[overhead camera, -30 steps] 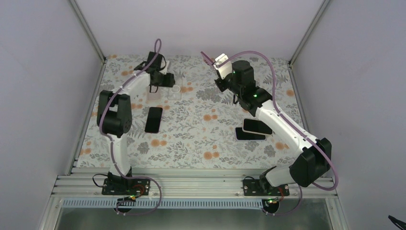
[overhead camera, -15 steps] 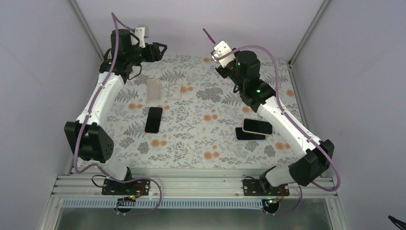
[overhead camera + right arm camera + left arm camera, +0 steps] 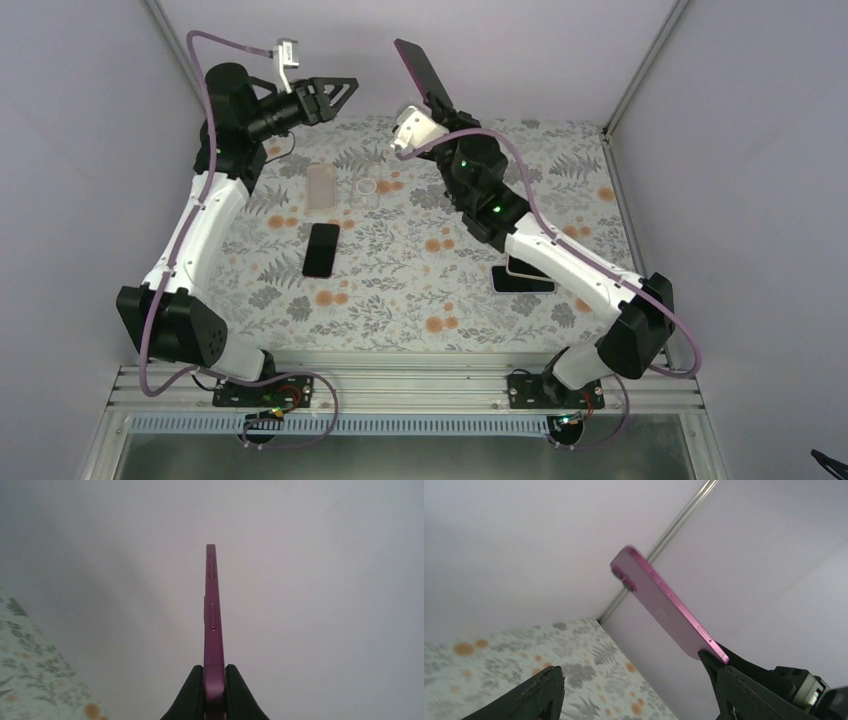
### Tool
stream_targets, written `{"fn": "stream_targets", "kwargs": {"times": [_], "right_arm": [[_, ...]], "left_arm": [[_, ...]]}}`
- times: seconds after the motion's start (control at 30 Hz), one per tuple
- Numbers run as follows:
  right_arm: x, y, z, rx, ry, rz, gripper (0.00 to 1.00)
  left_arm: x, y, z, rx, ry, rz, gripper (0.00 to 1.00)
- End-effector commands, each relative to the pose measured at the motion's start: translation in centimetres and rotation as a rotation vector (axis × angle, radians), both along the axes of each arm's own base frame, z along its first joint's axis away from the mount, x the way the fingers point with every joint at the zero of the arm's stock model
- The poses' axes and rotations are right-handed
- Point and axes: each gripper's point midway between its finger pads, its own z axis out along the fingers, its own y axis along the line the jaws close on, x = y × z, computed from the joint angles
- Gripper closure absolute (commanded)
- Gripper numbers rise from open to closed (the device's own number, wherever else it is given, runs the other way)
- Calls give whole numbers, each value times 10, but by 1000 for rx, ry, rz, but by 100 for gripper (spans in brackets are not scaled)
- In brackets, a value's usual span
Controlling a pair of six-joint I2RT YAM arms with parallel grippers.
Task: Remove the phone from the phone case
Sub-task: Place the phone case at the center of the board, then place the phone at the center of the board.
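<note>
Phone case (image 3: 320, 186), clear with the flower print showing through it, is lying flat on the far left part of the table (image 3: 400, 310). Just right of it a smaller clear piece (image 3: 367, 190) is lying; I cannot tell what it is. Nearer to me, a black phone (image 3: 321, 249) is lying flat.

Above the case I am holding my left gripper (image 3: 338, 93) high in the air, pointing right. Its jaws are standing wide apart with nothing between them.

Moving right, the pink phone (image 3: 422, 72) is hanging bare in the air over the far middle of the table, tilted and well apart from the case. My right gripper (image 3: 441, 104) is pinching its lower end, jaws clamped tight on both faces. That wrist view is showing the phone edge-on, side buttons visible, rising from between the dark fingertips (image 3: 192, 695).

Further right, a pair of stacked phones (image 3: 520, 283) is lying on the table, partly hidden under the right arm.
</note>
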Motion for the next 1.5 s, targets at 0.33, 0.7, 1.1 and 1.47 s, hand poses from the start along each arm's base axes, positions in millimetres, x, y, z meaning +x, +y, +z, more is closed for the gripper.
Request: {"fn": "stream_targets", "kwargs": {"times": [0.33,0.7,1.1,1.47], "right_arm": [[-37,21,-6,-157,-254,-99,96],[-53,37,-28,-246,-310,-77,96],[-70,52,-54,-324,-343,-54,96],[-78,56,-61,-360,-388,-68,96]], "left_arm": [[-17,-18,-37,-145,161,-146,20],[-18,-39,-49,-133,191,-191,22],[-14,-55,-60,-146,242,-208,38],[-9,-54,-84,-200,360,-187,76]]}}
